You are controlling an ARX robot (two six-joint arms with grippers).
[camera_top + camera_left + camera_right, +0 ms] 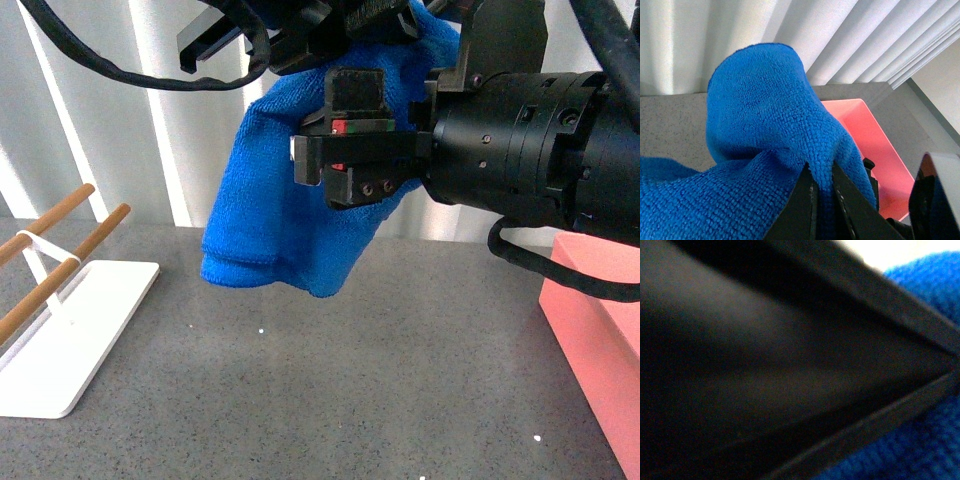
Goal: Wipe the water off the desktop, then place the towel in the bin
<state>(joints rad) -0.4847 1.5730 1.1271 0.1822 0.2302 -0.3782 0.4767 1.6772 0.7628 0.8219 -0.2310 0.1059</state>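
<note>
Behind the right claw [330, 150], towel [255, 225] hangs half-hidden.

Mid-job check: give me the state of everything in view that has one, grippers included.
desktop: no puddle visible.
towel: held clear of the desktop, hanging bunched.
left gripper: shut on the towel.
right gripper: in front of the towel; open or shut unclear.
bin: open-topped, towel not inside.
rack: standing on the desktop, nothing on its rods.
</note>
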